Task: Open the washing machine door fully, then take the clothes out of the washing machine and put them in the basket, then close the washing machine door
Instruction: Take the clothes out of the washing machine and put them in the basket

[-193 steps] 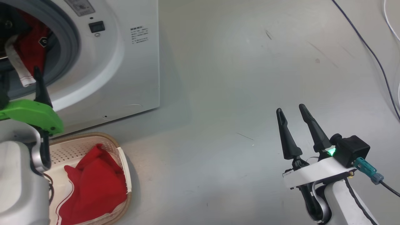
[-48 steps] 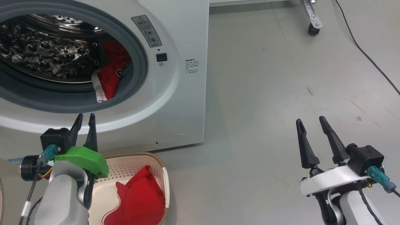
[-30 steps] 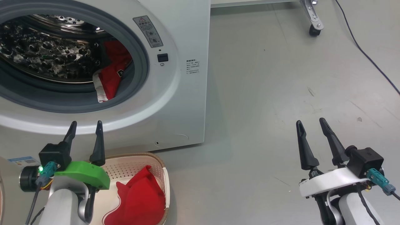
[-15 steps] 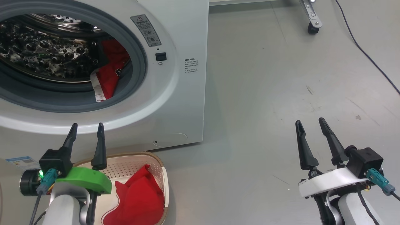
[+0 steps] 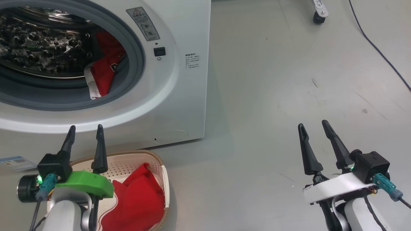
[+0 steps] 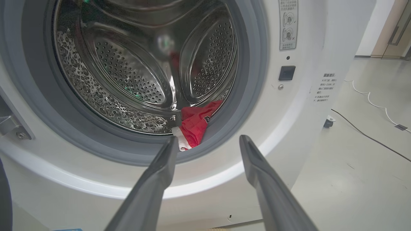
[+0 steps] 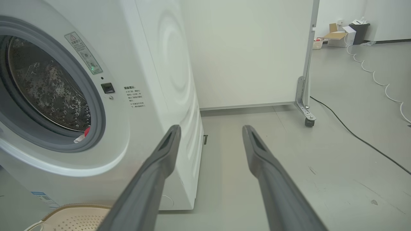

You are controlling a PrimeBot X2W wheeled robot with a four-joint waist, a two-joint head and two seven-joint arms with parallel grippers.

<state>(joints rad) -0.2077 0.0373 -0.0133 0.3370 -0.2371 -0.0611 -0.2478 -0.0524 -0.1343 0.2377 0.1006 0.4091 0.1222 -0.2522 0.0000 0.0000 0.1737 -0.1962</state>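
Clothes (image 5: 102, 72): one red piece at the lower right edge of the drum (image 5: 38, 54), more in the basket (image 5: 128, 166) by the washing machine (image 5: 183, 96)
Change: left gripper (image 5: 85, 130) was a little lower — now slightly higher over the basket's left edge
Left pose: jaws spread, empty, aimed at drum
Right gripper (image 5: 313, 125): open too — over floor (image 5: 273, 96)

Left hand (image 5: 86, 127) empty, jaws spread wide, pointing at the drum. Right hand (image 5: 313, 124) same: jaws wide apart, nothing held, leaning slightly left.
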